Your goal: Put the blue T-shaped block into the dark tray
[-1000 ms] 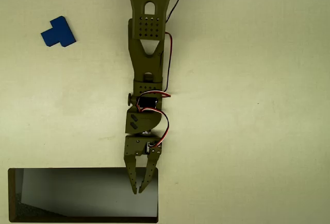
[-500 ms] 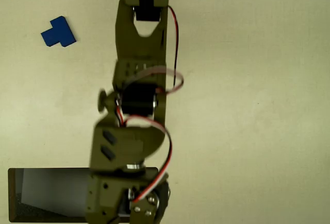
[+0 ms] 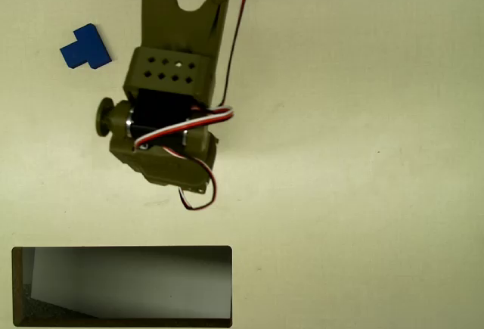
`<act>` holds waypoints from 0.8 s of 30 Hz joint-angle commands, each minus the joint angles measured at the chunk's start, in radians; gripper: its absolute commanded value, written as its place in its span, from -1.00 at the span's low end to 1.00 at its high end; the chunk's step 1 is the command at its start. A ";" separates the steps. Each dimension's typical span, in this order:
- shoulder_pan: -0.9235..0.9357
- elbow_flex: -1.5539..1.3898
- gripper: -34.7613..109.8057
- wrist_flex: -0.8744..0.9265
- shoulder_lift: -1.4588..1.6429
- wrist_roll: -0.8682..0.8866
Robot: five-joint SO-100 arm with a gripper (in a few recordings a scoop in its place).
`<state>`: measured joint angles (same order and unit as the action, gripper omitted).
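The blue T-shaped block (image 3: 85,48) lies flat on the pale table at the upper left of the overhead view. The dark tray (image 3: 121,250) sits at the bottom left, its shaded grey inside holding nothing. My olive-green arm (image 3: 162,110) reaches down from the top edge, raised close to the camera, and its wrist end stops about midway between block and tray. The wrist body and its red, white and black wires cover the gripper's fingers, so whether they are open or shut is hidden. The block rests apart from the arm, to its left.
Bare pale table extends across the whole right half and between the arm and the tray. The tray's lower rim runs close to the picture's bottom edge.
The arm has drawn back from over the tray's right end, moved up and left in the picture, and risen toward the camera. The fingers, visible one second ago, are now covered. The block has not moved.
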<state>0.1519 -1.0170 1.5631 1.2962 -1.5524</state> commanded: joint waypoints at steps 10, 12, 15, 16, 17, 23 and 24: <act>0.175 -0.939 -0.52 -0.505 0.601 -0.463; 0.195 -1.008 -0.52 -0.525 0.653 -0.514; 0.259 -1.126 -0.52 -0.561 0.736 -0.644; 0.293 -1.160 -0.52 -0.568 0.759 -0.696; 0.333 -1.189 -0.52 -0.571 0.778 -0.755; 0.615 -1.322 -0.52 -0.563 0.842 -1.195; 0.664 -1.339 -0.52 -0.558 0.851 -1.285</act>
<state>0.6796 -2.3363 0.9956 2.0939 -2.6047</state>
